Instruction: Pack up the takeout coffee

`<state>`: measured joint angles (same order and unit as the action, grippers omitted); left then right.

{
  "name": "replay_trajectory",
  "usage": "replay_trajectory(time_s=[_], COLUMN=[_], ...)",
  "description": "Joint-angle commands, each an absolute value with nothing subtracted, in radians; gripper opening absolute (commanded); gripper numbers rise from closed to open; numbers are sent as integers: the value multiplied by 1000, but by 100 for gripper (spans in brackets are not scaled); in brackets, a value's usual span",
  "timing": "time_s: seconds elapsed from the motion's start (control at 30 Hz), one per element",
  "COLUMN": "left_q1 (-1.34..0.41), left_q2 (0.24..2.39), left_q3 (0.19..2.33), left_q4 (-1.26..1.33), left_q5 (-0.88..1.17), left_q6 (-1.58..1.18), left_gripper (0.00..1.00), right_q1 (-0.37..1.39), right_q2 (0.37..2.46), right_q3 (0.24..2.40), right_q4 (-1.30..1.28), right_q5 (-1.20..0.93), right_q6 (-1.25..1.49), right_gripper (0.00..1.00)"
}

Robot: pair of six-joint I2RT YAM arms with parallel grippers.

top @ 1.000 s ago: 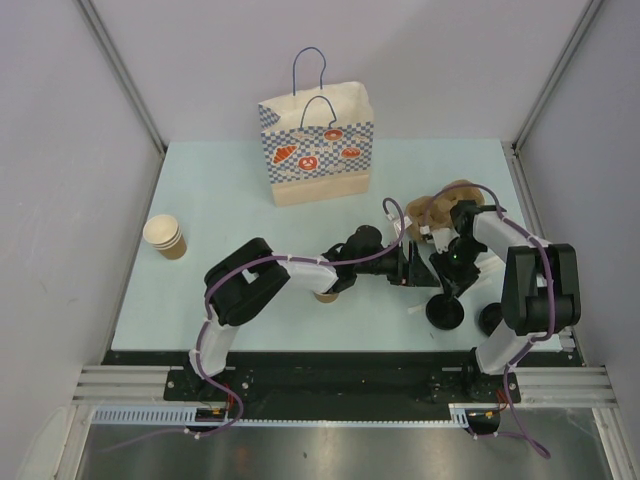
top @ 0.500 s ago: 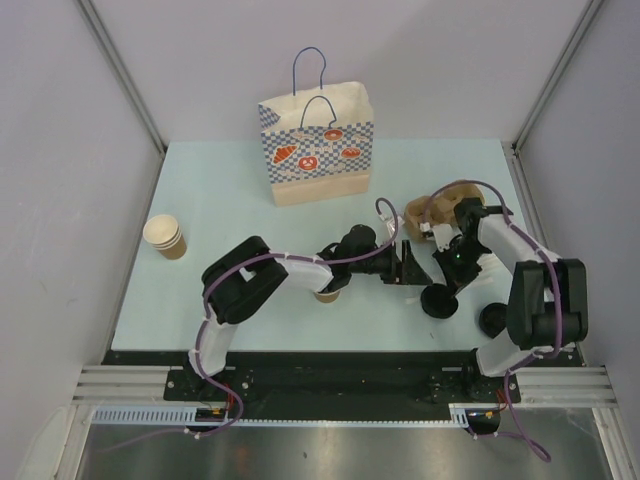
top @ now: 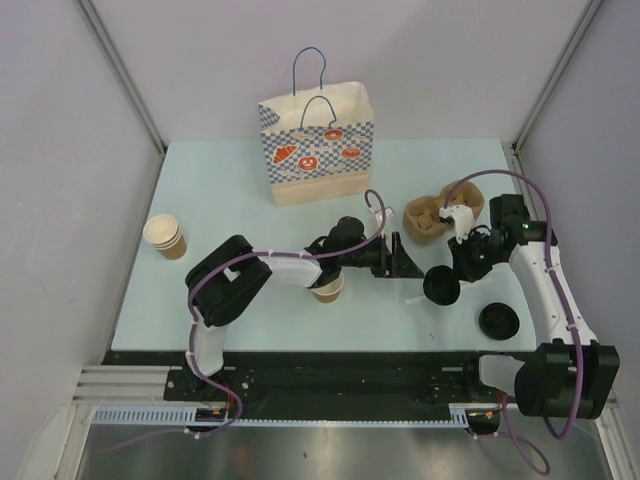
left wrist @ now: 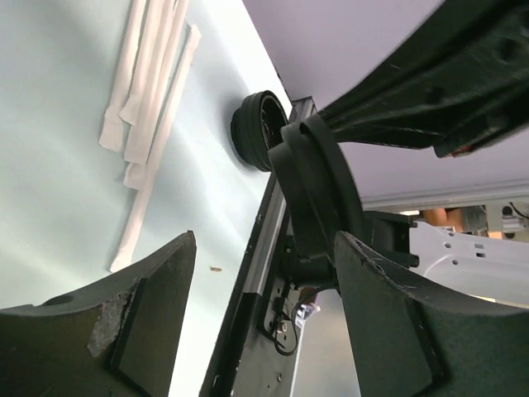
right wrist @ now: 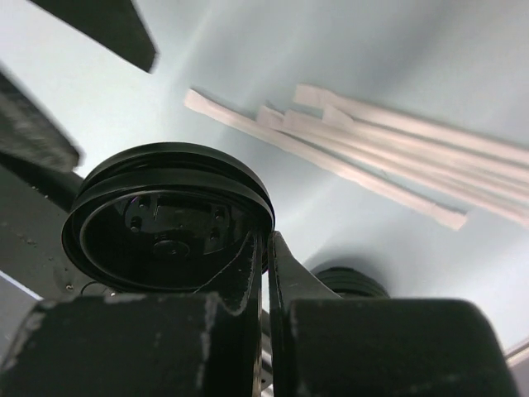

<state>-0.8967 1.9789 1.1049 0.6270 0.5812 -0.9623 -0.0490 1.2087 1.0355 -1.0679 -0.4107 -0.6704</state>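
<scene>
Your right fingers (right wrist: 264, 248) are pinched shut on the rim of a black lid (right wrist: 169, 219). It looks lifted off the tabletop (top: 220, 190), toward the near right corner. My read: a rim grip leaves the underside free to seat on a cup.

Your left fingers (left wrist: 264, 256) are spread wide with nothing between them, pointed at that lid from mid-tabletop. That looks like a handover or a brace, can't say which.

The coffee cup (top: 328, 290) sits by the middle of the near edge, half under your left forearm. It looks lidless, so it isn't ready to pack yet.

Counts:
- Lids: 2. One is held; the second lid (top: 497, 320) lies flat by the near right corner.
- Loose cups: 1.
- Cup stack (top: 165, 236): 1, at the left edge. Can't tell how many cups are in it.
- Wrapped straws (right wrist: 388, 153): at least four, overlapping, beside the held lid.
- Brown carrier (top: 440, 212): 1, toward the right edge.
- Paper bag (top: 318, 150): 1, upright at the middle of the far edge.
</scene>
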Motion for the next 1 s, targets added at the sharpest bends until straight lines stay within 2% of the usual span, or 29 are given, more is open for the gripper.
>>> replay_trajectory(time_s=[0.0, 0.13, 0.33, 0.67, 0.97], left_q1=[-894, -894, -902, -905, -919], left_q2=[1930, 1947, 1960, 1971, 2000], left_q3=[1106, 1106, 1092, 1100, 1095], left_q4=[683, 710, 794, 767, 756], left_q5=[630, 650, 666, 647, 655], left_q6=[-1011, -1052, -1106, -1098, -1104], left_gripper=[73, 69, 68, 66, 54], right_q1=[-48, -54, -40, -34, -34], right_q2=[1161, 1137, 1137, 1123, 1108], right_q3=[1042, 1042, 1042, 1042, 1042], right_q4=[-1060, -1065, -1071, -1065, -1075], right_q5=[-525, -557, -526, -534, -568], right_q6=[-738, -745, -758, -759, -758], right_gripper=[0, 0, 0, 0, 0])
